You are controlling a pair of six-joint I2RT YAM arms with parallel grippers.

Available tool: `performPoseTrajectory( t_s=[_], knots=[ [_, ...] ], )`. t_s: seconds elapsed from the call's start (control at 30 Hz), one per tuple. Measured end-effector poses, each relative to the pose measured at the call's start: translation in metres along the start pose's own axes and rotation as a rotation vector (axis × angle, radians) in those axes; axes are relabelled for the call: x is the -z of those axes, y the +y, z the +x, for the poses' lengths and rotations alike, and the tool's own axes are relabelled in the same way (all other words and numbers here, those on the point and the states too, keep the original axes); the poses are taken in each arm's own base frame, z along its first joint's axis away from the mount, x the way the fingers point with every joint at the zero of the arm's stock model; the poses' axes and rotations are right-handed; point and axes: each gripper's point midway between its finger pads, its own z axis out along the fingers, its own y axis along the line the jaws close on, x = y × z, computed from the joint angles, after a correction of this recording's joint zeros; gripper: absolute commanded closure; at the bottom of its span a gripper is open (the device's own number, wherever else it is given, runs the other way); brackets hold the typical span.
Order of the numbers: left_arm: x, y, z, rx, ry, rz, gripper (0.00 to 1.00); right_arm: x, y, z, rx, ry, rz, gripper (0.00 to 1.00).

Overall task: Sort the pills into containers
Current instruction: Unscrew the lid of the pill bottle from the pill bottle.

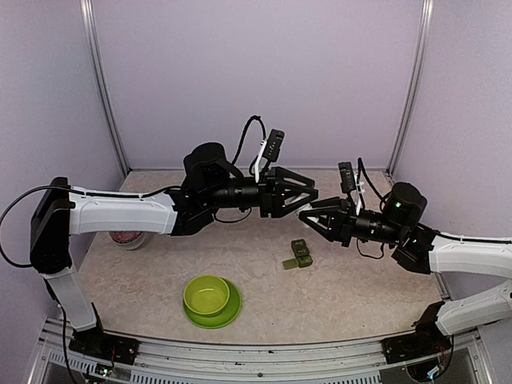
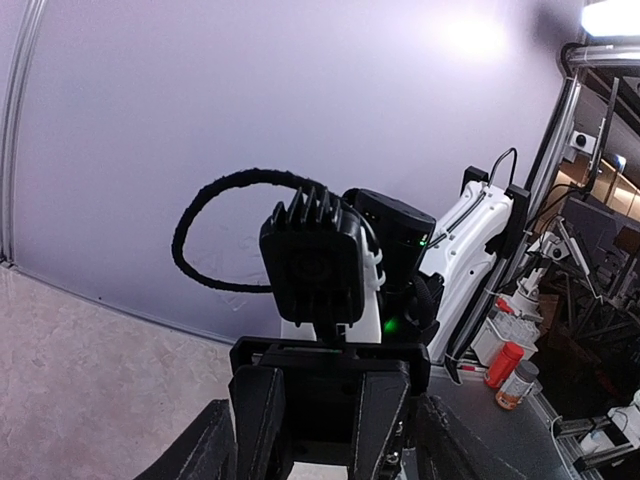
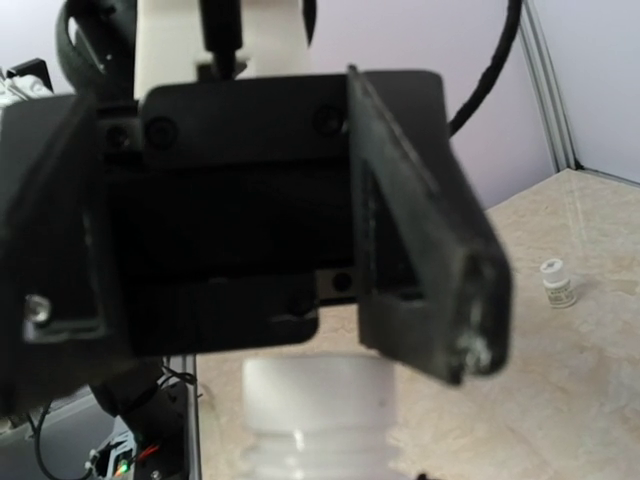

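The left pincer stands partly open; in the right wrist view its two black fingers are apart above the neck of a white bottle, and whether they touch it cannot be told. The right pincer meets it tip to tip above the bench, narrowed to a grip on that bottle. Below the pincers, the dark green pill box lies on the bench. Nearer the arm bases and to its left sits a lime-green bowl on its plate. A small white dish sits under the left arm.
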Motion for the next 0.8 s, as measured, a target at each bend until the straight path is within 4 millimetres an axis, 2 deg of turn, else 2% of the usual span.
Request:
performPoseTrajectory(
  t_s=[0.4, 0.6, 0.8],
  knots=[
    [-0.0012, 0.0026, -0.0014, -0.007, -0.004, -0.005, 0.38, 0.0011, 0.0000, -0.0032, 0.003, -0.011, 0.012, 0.94],
    [-0.0014, 0.0041, 0.0016, 0.001, 0.005, -0.009, 0.38, 0.0012, 0.0027, -0.0049, 0.010, -0.016, -0.001, 0.94],
    [-0.0014, 0.0046, 0.0026, 0.004, 0.009, -0.011, 0.43, 0.0012, 0.0013, -0.0051, 0.010, -0.018, 0.007, 0.94]
  ],
)
